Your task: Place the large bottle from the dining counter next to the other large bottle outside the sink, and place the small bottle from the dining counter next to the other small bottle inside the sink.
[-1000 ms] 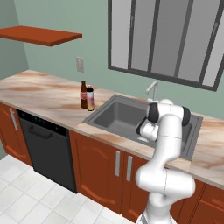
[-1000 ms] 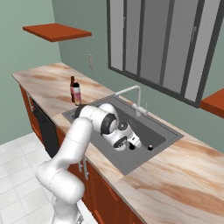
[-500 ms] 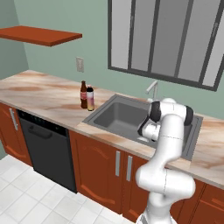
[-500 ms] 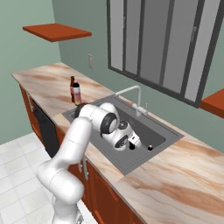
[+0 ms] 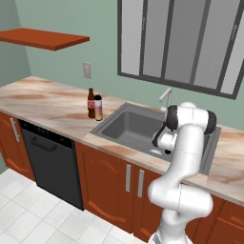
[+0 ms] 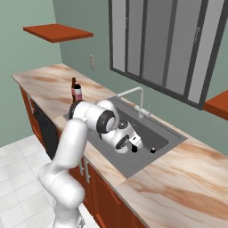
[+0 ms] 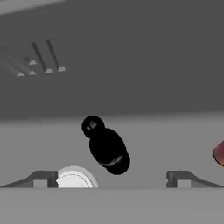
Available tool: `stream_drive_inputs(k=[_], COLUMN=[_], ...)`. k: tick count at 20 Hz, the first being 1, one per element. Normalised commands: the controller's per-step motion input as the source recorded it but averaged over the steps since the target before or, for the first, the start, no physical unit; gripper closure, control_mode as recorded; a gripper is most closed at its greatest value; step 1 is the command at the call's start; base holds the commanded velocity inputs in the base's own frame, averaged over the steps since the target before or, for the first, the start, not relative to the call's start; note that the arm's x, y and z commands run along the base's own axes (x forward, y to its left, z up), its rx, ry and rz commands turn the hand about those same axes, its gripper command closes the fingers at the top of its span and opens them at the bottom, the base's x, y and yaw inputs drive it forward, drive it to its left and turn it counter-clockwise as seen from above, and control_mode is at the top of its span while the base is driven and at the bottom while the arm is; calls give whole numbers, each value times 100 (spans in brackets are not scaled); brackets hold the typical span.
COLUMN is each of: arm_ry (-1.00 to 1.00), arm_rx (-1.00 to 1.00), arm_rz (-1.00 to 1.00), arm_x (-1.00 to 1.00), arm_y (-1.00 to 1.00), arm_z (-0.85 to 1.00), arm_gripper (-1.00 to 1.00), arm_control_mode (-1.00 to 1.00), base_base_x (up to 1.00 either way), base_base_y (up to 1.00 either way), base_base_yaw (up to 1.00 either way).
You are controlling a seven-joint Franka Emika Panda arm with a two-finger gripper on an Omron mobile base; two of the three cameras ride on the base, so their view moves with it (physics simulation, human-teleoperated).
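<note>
hovering low inside the rectangular grey steel sink (image 5: pixel 125 127), the two-finger claw (image 7: pixel 111 179) is standing wide, its two dark tips spread far apart at the bottom of the hand view and gripping nothing. between and just beyond those tips the short all-black glass small bottle (image 7: pixel 106 146) is sitting on the basin floor, seen from above with its narrow neck pointing up and left, apart from both tips. a round silver drain (image 7: pixel 73 179) is showing just beside the left tip, and a reddish shape is poking in at the right edge, too cropped to name. from the right base view a small dark thing (image 6: pixel 152 150) is resting near the sink's far right corner; it may be the second small bottle, but it is too small to be sure.

out on the marbled counter (image 5: pixel 47 107), just beside the sink's left rim, the tall slim pink-and-yellow large bottle (image 5: pixel 98 107) is standing upright, touching or nearly touching the dark brown red-labelled bottle (image 5: pixel 90 103).

judging from this, both placements are looking done. the black bottle is reading as rigid, smooth glass, likely slippery and apt to topple or roll if knocked; any regrasp would be best taken across the wide body, not the thin neck.
</note>
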Motion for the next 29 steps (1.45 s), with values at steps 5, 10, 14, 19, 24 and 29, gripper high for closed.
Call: stream_drive_inputs(k=[5, 10, 14, 19, 24, 29], arm_ry=[0, 0, -2, -4, -3, -2], arm_rx=[5, 7, 9, 9, 9, 6], arm_rz=[-2, 0, 0, 0, 0, 0], arm_x=[-50, -51, -56, -74, -75, -63], arm_y=[-5, -11, -13, -16, -15, -2], arm_z=[70, 95, 92, 85, 88, 99], arm_gripper=[-100, -100, -100, -100, -100, -100], arm_control_mode=[-100, -100, -100, -100, -100, -100], base_base_x=[0, 0, 0, 0, 0, 0], base_base_y=[0, 0, 0, 0, 0, 0], base_base_yaw=[0, 0, 0, 0, 0, 0])
